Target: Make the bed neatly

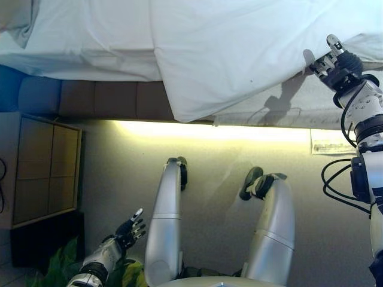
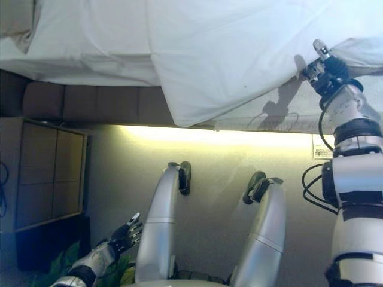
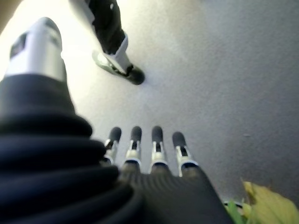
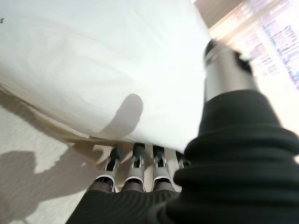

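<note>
A white duvet covers the bed along the far side, and one corner of it hangs down over the brown bed base. To the right of that corner the pale mattress sheet lies bare. My right hand is raised at the duvet's right edge. In the right wrist view its fingers reach under the cloth while the thumb lies on top, not yet pinching the edge. My left hand hangs low at the lower left over the floor, open with straight fingers and holding nothing.
A wooden cabinet stands on the left by the bed. A green plant grows just beside my left hand. A printed sheet lies on the floor near the bed's lit underside.
</note>
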Robot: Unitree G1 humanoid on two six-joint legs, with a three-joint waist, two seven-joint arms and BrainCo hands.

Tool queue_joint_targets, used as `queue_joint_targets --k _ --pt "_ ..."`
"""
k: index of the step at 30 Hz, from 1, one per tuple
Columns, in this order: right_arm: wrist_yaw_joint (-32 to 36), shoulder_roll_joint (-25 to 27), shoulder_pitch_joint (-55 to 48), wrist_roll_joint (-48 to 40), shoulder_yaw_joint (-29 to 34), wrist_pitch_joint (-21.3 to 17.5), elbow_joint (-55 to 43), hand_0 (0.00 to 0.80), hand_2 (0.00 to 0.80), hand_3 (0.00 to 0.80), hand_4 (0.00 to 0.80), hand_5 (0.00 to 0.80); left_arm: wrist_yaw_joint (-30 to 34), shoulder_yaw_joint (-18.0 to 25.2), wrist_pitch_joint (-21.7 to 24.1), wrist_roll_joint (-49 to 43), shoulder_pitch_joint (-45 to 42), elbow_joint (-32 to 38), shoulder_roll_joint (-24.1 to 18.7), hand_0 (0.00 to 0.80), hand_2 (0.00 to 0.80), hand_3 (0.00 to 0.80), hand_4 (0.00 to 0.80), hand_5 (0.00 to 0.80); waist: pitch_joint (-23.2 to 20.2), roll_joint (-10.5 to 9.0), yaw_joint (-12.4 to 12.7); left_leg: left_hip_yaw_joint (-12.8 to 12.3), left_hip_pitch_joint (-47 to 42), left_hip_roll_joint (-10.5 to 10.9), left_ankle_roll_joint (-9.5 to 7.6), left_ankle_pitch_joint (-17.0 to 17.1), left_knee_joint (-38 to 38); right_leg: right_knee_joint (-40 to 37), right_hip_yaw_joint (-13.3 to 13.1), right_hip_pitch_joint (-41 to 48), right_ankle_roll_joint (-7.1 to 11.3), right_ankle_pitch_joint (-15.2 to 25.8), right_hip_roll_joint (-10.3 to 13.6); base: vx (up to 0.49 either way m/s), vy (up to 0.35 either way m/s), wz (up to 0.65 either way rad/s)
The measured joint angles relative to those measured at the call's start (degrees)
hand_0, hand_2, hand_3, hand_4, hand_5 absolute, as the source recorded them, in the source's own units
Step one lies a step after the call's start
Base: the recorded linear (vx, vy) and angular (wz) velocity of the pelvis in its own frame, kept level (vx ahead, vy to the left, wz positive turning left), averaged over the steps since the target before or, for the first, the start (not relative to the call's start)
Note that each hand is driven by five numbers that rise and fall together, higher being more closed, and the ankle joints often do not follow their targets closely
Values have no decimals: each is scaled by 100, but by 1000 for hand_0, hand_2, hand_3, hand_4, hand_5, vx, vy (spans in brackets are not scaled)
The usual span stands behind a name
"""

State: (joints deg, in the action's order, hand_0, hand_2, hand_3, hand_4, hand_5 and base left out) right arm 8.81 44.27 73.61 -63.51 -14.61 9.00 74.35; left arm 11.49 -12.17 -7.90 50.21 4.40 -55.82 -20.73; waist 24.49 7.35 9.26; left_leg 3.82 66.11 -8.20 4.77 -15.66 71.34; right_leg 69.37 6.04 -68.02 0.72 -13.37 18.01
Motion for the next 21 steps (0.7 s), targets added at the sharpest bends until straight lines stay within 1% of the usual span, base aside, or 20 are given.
queue_joint_targets --k 1,2,3,4,6,11,14,17,21 --pt "14 14 13 1 -23 -14 -1 800 800 800 800 800 4 1 -7 -1 -41 24 -1 0 0 0 0 0 -5 14 44 -23 -25 -36 91 -27 0 62 -4 12 25 -13 6 54 4 -22" --pt "12 31 12 14 -39 -14 12 800 800 800 800 800 3 -1 6 -1 -104 69 -50 0 0 0 0 0 -9 17 31 -52 -62 -44 83 -31 30 423 -143 52 -2 -292 6 55 -7 11" --pt "15 68 17 21 -28 -42 -11 800 800 800 800 800 2 2 38 0 -131 99 -120 0 0 0 0 0 -22 7 -25 -69 -62 -33 82 -30 51 767 -278 303 -44 -613 -1 47 -15 33" --pt "42 100 53 36 -30 -109 -24 800 800 800 800 800 3 7 48 -1 -129 106 -158 0 0 0 0 0 -23 8 -19 -75 -51 -72 84 -29 42 802 -250 343 157 -823 37 43 -26 38" --pt "133 101 54 38 -62 -149 -44 800 800 800 800 800 7 -4 25 -2 -218 94 -155 0 0 0 0 0 -51 10 11 -40 -94 -99 83 -28 10 778 -204 370 115 -844 24 37 -33 12" --pt "357 128 43 37 -95 -150 -193 800 800 800 800 800 35 0 43 -3 -483 77 -84 0 0 0 0 0 -63 29 9 -47 -263 -107 78 -20 -62 669 -159 528 112 -838 23 33 -8 -7" --pt "445 122 42 38 -96 -153 -237 800 800 800 800 800 136 8 178 0 -497 120 -82 0 0 0 0 0 -66 33 8 -68 -455 -141 78 -20 -73 611 -143 743 118 -835 26 62 25 -2" --pt "523 116 20 112 -95 -151 -253 800 800 800 800 800 200 37 300 13 -483 394 -82 0 0 0 0 0 -68 35 -17 -84 -604 -152 79 -20 -128 522 -116 916 138 -824 28 70 26 -1" --pt "619 99 -336 185 -79 -145 -463 800 800 800 800 800 186 -3 396 153 -297 1161 -131 0 0 0 0 0 -69 35 -27 -189 -939 -165 52 -5 -355 304 -111 1218 174 -801 37 58 33 -1"
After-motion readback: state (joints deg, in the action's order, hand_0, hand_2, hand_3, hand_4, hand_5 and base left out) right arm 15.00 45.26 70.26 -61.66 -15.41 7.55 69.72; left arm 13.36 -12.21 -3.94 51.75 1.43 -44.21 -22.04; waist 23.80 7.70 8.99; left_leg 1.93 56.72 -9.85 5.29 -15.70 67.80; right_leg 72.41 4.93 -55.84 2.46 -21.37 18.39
